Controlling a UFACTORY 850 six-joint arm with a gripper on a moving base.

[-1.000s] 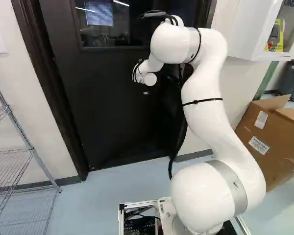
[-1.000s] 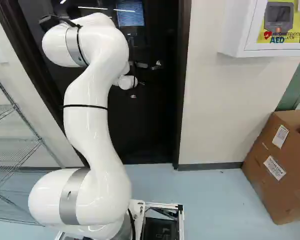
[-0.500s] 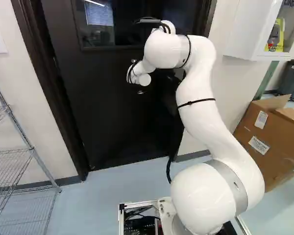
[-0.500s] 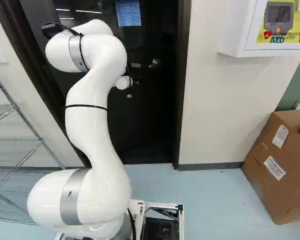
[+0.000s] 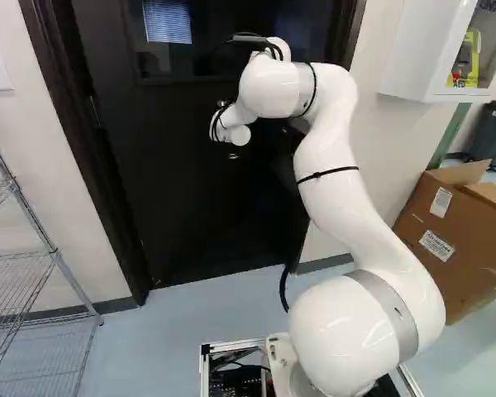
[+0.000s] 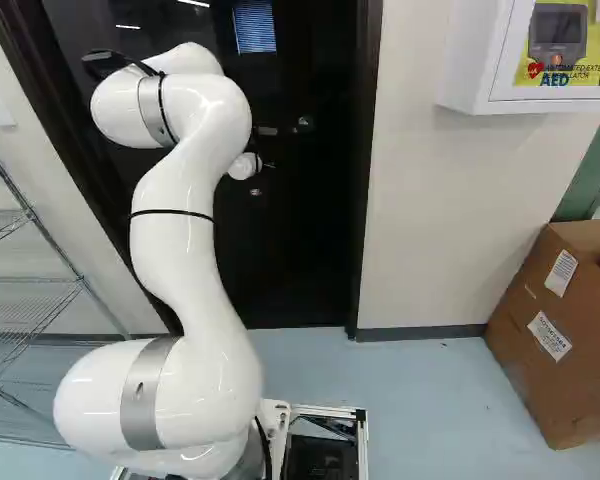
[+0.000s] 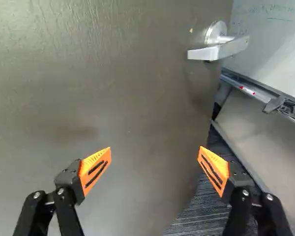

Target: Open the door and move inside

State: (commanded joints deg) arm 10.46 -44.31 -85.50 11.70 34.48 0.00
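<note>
- The door (image 5: 190,198) stood ajar.
- The gripper (image 7: 155,148), fingers apart, faced the door.
- A lever handle (image 7: 221,49) jutted from it.
- A whiteboard (image 7: 278,42) showed past its edge.

On the right, I can read "AED" on the yellow sign (image 6: 535,72) in the white wall cabinet (image 6: 478,55). Print on the cardboard box's (image 6: 520,370) white labels (image 6: 550,336) and green whiteboard (image 7: 280,42) writing (image 7: 279,9) is illegible from here.
</note>
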